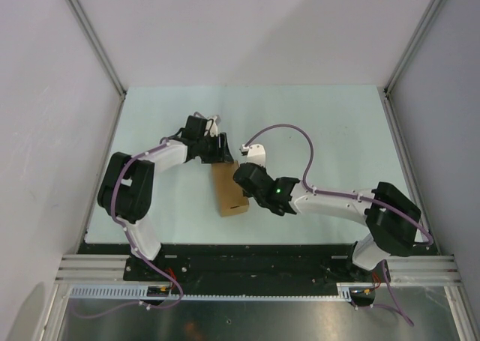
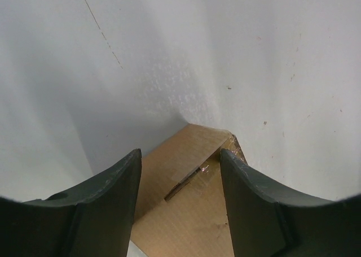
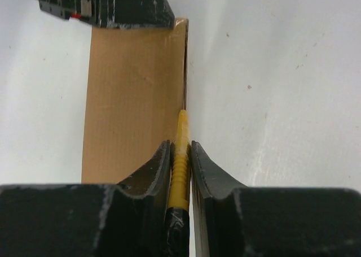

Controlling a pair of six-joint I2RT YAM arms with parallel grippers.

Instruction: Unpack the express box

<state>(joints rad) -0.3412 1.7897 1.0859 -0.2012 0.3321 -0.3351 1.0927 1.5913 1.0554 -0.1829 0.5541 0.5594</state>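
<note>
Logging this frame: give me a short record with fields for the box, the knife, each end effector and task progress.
box: express box, brown, lying flat on the table between the two arms
left end effector: left end effector open, fingers spread over the box's far end; contact unclear
right end effector: right end effector shut on the utility knife
knife: yellow handle, tip at the box's long side edge
progress: box looks shut, taped seam visible, no contents in view

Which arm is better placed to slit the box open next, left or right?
Right. The right tool is shut on the yellow knife, whose tip sits at the edge of the box. The left tool is open at the box's far end with no blade, so probably just steadies.
</note>
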